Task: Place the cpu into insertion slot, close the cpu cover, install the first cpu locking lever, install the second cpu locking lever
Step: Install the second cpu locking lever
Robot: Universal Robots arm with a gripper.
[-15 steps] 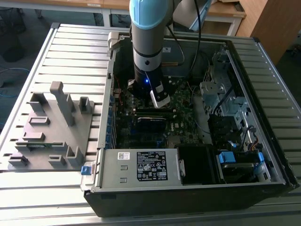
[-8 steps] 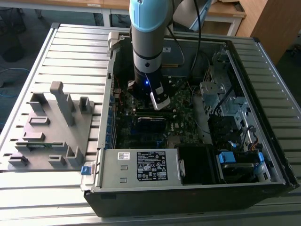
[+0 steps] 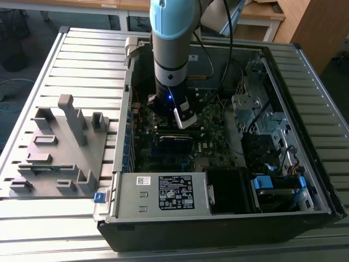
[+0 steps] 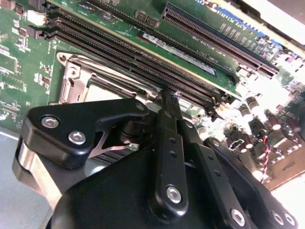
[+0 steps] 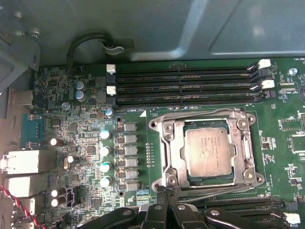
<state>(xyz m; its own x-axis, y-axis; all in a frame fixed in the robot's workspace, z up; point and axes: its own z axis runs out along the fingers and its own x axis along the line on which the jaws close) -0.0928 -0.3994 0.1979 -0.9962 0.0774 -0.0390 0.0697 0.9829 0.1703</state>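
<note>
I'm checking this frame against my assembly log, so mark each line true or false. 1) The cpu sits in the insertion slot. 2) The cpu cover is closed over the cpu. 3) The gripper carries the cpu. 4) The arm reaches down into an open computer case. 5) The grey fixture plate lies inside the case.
1) True: the cpu lies flat in the insertion slot.
2) True: the cpu cover frames the chip, lying flat around it.
3) False: the gripper sits at the slot's edge, beside the chip.
4) True: the arm descends into the computer case.
5) False: the grey fixture plate lies outside the case, at the exterior view's left.
</note>
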